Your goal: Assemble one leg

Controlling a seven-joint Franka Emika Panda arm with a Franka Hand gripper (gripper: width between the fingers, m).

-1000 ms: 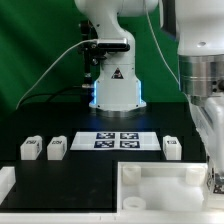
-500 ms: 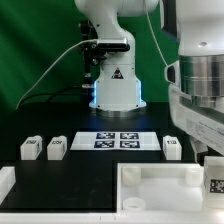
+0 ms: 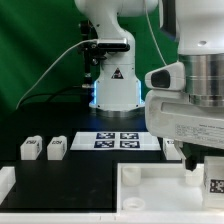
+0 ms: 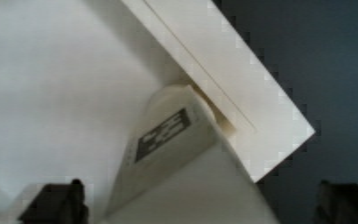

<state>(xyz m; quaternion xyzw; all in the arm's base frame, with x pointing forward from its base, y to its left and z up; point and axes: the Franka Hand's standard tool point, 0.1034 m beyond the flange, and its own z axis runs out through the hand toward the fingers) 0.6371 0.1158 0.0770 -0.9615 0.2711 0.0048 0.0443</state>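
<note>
In the wrist view a white leg (image 4: 163,140) with a black-and-white tag lies between my two dark fingers (image 4: 51,202), against the raised rim of the white tray (image 4: 229,75). The fingers stand wide apart and clear of the leg, so my gripper (image 4: 197,203) is open. In the exterior view the gripper (image 3: 195,163) hangs large at the right, above the tray (image 3: 150,190). That leg (image 3: 213,184) stands at the tray's right edge, below the gripper. Two more legs (image 3: 30,148) (image 3: 57,147) stand at the left, and another (image 3: 172,148) is partly hidden behind the hand.
The marker board (image 3: 120,140) lies mid-table in front of the robot base (image 3: 113,85). A white part (image 3: 5,186) shows at the exterior view's lower left corner. The table is black, with a green backdrop behind.
My gripper was low at the tray's right edge. It has turned in place and opened, uncovering the tagged leg left standing at the tray's right edge.
</note>
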